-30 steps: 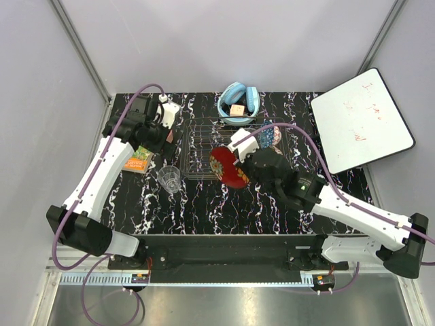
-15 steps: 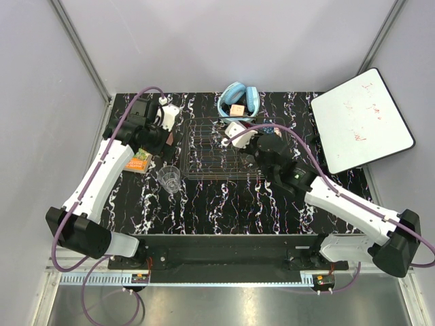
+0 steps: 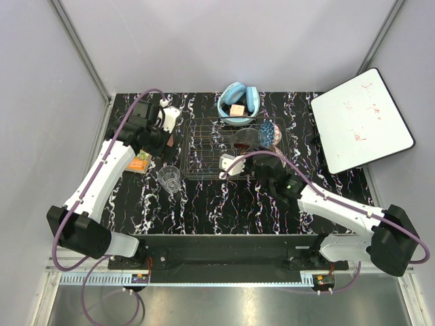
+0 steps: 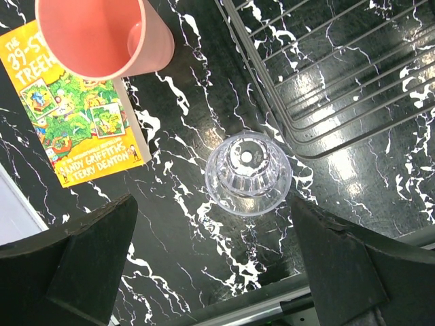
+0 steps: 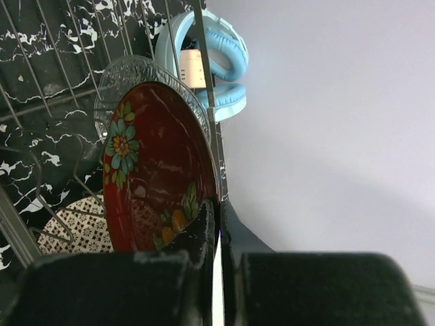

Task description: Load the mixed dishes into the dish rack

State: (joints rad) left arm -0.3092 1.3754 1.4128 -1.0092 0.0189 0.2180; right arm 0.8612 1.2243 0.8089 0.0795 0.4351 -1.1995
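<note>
Half loaded, seemingly. Pinching red floral plate (image 5: 153,170) by rim in right gripper (image 5: 219,219), standing it edgewise in dish rack (image 3: 204,153) beside clear glass plate (image 5: 129,68). Hovering spread left gripper (image 4: 214,272) over clear glass tumbler (image 4: 248,173) on table (image 4: 170,231), likely next pick.

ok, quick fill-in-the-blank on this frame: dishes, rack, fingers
1. The red floral plate stands on ____ in the dish rack.
2. The left fingers are ____, with the clear glass tumbler below and between them.
3. The tumbler stands ____ the rack, on the table.
4. The cup beside the booklet is ____.

Missing words: edge; open; outside; pink
</note>
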